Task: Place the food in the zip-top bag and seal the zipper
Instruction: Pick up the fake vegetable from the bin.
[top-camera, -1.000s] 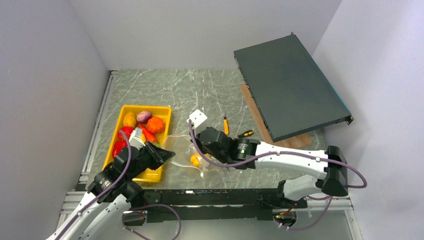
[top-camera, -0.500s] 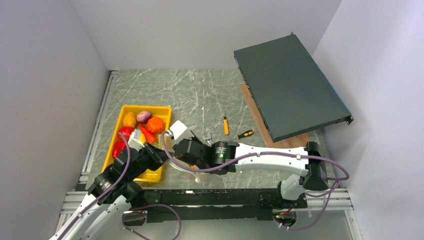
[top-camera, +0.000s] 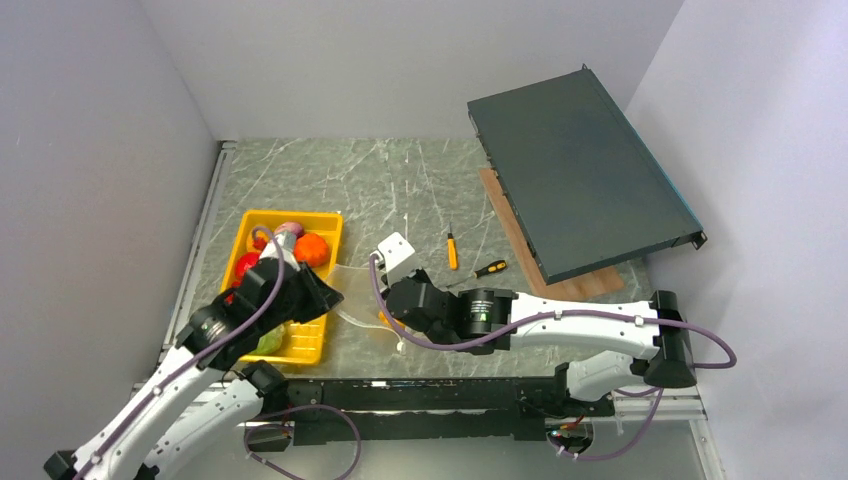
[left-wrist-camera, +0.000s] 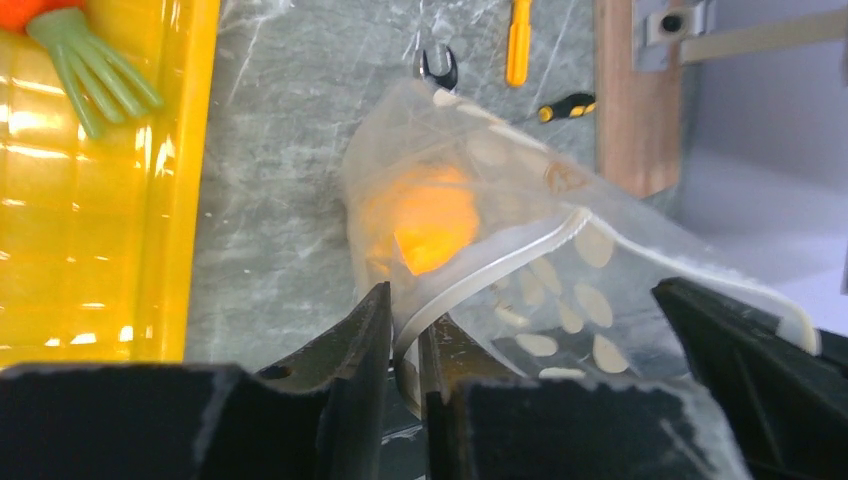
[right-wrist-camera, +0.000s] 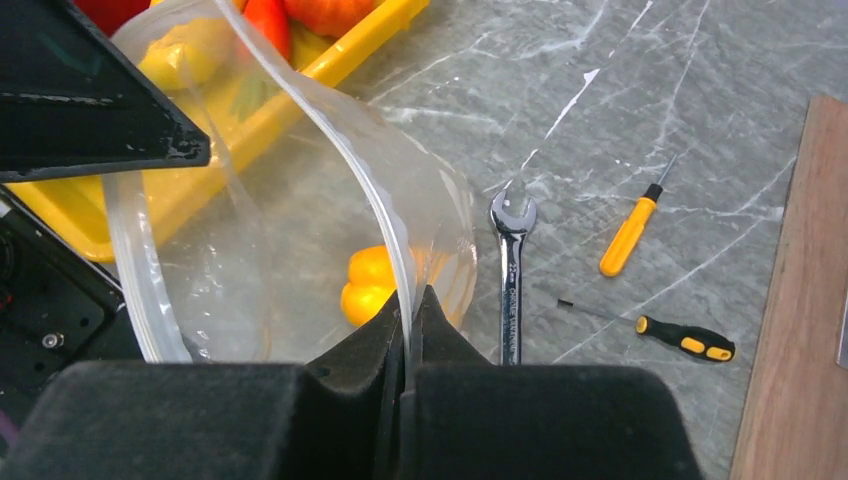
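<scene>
Nearest the arm bases, just off the yellow tray's long wall on the right arm's side, the right gripper is pinched tight on the rim of the zip-top bag. The bag's mouth arches open toward the tray. The left gripper hangs over the tray's near corner, fingers slightly open. The zipper curves between them and brushes one finger; whether it is gripped cannot be told. A yellow pepper lies inside the bag, beside the tray. Other food, including an orange piece, sits in the tray's far end. Past the bag, away from the tray, lie a wrench and two screwdrivers. Bare table extends beyond the tray's far edge.
</scene>
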